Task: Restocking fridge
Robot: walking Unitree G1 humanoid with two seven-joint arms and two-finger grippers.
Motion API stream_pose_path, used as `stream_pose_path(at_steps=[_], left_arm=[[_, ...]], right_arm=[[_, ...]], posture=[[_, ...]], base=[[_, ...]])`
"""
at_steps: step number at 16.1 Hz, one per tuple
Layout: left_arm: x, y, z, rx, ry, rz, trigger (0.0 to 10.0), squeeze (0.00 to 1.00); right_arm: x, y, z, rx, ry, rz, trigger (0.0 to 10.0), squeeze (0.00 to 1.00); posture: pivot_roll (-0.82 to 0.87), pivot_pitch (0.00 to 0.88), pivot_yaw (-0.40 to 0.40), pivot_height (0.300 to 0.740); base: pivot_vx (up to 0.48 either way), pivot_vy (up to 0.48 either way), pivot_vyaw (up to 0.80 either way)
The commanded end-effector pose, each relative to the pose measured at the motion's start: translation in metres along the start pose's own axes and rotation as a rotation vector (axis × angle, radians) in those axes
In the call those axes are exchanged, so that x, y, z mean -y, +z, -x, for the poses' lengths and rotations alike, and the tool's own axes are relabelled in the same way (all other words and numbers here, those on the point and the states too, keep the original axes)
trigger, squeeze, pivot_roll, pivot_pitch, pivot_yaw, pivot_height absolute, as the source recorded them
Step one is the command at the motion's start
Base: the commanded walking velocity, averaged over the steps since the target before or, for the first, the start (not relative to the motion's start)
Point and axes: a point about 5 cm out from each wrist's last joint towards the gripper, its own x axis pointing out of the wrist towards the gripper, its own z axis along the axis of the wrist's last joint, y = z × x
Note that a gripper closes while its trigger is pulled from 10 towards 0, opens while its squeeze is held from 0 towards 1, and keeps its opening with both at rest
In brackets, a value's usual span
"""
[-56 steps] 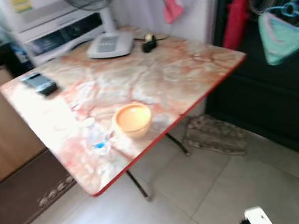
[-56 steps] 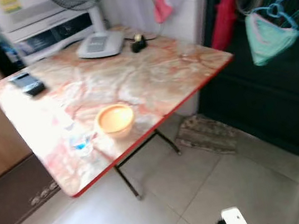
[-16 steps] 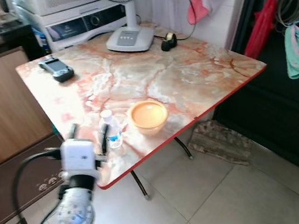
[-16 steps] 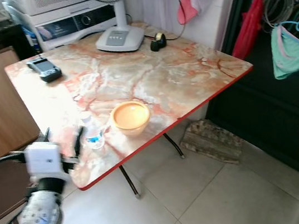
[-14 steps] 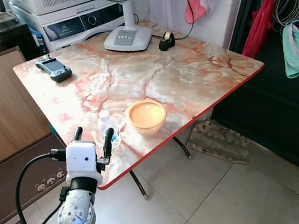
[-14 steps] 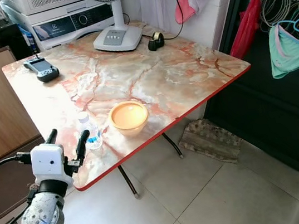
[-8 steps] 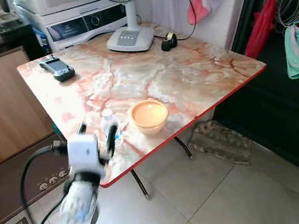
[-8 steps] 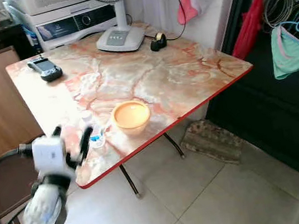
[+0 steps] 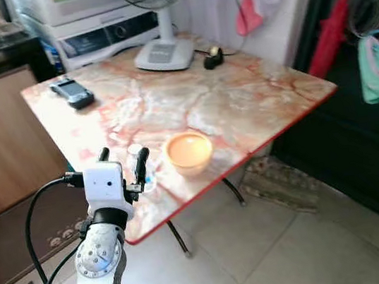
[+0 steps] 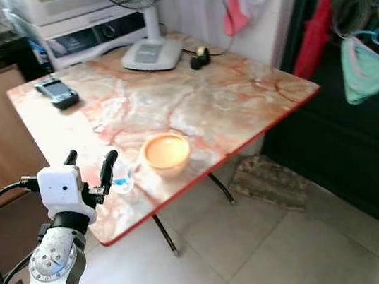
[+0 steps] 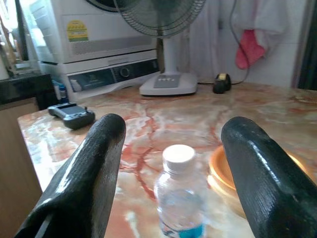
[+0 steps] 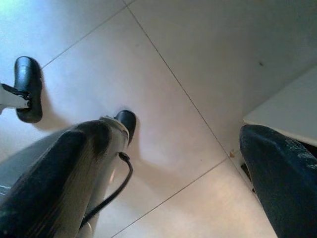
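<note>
A: Marbled orange-and-cream table (image 9: 254,96), red-edged. Where is the item to be restocked?

B: The small clear water bottle (image 11: 181,193) with a white cap stands upright near the table's front edge, just beside the orange bowl (image 9: 188,151).

A: What has changed?

B: Half a second ago the left gripper (image 9: 122,162) was blurred in motion; now it is sharp and steady, raised to the table's edge. Its fingers are spread wide, grasping nothing, with the bottle framed between them but still apart.

A: Meaning for the task?

B: The reach appears lined up; closing in on the bottle likely comes next. The right gripper (image 12: 168,163) hangs idle over the floor, fingers parted.
</note>
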Motion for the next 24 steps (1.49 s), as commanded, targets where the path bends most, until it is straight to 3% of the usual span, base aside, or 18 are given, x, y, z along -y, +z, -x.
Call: stream_pose_path(at_steps=[1,7,14,18,21,24], left_arm=[[0.001,0.010,-0.003,0.031,-0.003,0.000,10.0,0.00],[0.009,0.016,-0.005,0.053,-0.033,0.002,10.0,0.00],[0.007,0.021,-0.007,0.069,-0.013,-0.026,10.0,0.00],[0.009,0.021,-0.006,0.065,-0.019,-0.030,10.0,0.00],[0.003,0.023,-0.002,0.050,0.011,-0.027,10.0,0.00],[-0.014,0.033,-0.002,0.003,0.057,0.006,10.0,0.00]], right_arm=[[0.001,0.003,0.000,0.008,0.002,0.016,10.0,0.00],[0.000,0.003,0.000,0.010,0.016,0.041,10.0,0.00],[-0.001,0.003,0.000,0.010,0.022,0.016,10.0,0.00],[-0.001,0.005,0.000,0.013,0.027,0.011,10.0,0.00],[-0.002,0.006,-0.001,0.014,0.030,0.010,10.0,0.00],[-0.002,0.007,-0.001,0.014,0.029,0.012,10.0,0.00]], posture=[[0.16,0.000,-0.055,0.740],[0.16,0.000,-0.056,0.740],[0.17,0.000,-0.062,0.740],[0.18,0.000,-0.063,0.740],[0.19,0.005,-0.067,0.740],[0.21,0.013,-0.073,0.740]], base=[[0.296,0.000,0.00],[0.298,0.000,0.07],[0.285,0.000,0.00],[0.000,0.000,0.00],[0.000,0.000,0.00],[0.000,0.000,0.00]])
